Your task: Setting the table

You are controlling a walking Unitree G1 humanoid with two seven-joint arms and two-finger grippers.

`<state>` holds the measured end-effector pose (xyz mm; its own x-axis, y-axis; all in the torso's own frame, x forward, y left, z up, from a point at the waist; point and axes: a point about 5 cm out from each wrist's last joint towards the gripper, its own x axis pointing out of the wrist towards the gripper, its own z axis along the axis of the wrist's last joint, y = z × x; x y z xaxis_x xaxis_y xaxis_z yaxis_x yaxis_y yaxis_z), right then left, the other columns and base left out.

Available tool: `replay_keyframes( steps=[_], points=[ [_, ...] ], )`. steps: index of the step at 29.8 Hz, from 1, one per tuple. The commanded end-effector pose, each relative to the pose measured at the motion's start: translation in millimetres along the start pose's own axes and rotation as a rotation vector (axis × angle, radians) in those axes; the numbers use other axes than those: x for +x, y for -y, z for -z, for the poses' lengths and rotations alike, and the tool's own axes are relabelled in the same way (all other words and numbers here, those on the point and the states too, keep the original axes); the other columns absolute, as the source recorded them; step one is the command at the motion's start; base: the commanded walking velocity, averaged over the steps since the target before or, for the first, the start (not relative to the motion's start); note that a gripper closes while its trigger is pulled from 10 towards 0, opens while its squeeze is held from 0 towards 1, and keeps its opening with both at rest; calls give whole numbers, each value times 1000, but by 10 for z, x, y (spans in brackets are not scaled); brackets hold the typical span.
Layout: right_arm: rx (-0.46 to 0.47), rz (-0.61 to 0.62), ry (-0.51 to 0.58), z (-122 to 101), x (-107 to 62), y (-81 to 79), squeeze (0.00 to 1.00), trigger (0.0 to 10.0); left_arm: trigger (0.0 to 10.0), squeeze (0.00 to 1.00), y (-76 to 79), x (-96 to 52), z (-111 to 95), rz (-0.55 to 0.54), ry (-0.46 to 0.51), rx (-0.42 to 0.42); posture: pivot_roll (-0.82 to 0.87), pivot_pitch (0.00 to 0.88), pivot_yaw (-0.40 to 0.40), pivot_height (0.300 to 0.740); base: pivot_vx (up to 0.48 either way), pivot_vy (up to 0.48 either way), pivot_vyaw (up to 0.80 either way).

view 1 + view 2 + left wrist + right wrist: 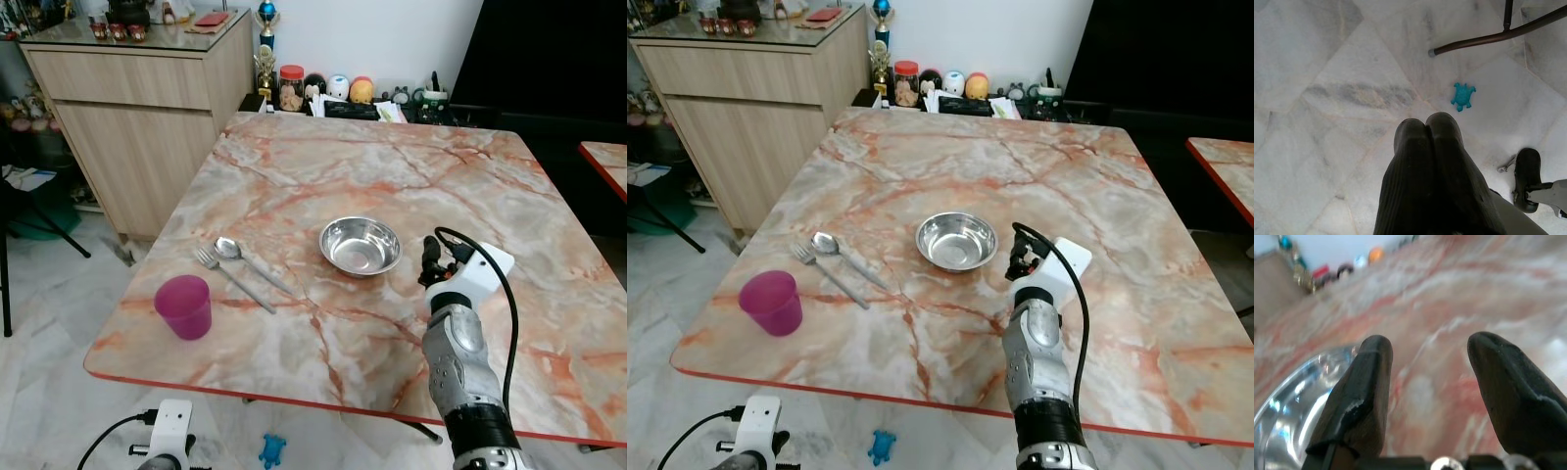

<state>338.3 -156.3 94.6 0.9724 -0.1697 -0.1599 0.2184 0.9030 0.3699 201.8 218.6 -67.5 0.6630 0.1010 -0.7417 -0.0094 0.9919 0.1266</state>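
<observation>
A steel bowl (361, 245) sits empty near the middle of the marble table (392, 166). To its left lie a spoon (250, 262) and a fork (230, 277) side by side, and a pink cup (184, 305) stands upright near the table's front left corner. My right gripper (431, 262) hovers just right of the bowl. In the right wrist view the right gripper (1425, 382) is open with nothing between its fingers, and the bowl's rim (1288, 406) lies beside one finger. My left gripper (1427, 147) hangs shut below the table's edge, over the floor.
A wooden cabinet (147, 98) stands at the back left. Jars and small items (338, 90) line the wall beyond the table. A blue turtle toy (1463, 95) and a dark furniture leg (1488, 36) are on the marble floor. Another table's corner (607, 162) shows at the right.
</observation>
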Motion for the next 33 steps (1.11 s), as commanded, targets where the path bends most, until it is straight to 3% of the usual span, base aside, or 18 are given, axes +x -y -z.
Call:
replay_keyframes(
  steps=[1, 12, 33],
  points=[
    [19, -44, -40, 19, 29, -72, 0, 10000, 10000, 0, 6, 0, 4, 4, -3, 6, 119, 15, -55, 740, 0, 0, 0],
    [16, -107, -67, -19, 95, -214, 0, 10000, 10000, 0, 34, 3, 2, 8, -4, 8, 120, 17, -58, 740, 0, 0, 0],
    [94, -126, -183, 155, 130, -186, 0, 10000, 10000, 0, 46, 0, 22, 11, -13, 10, 124, 18, -61, 740, 0, 0, 0]
  ],
)
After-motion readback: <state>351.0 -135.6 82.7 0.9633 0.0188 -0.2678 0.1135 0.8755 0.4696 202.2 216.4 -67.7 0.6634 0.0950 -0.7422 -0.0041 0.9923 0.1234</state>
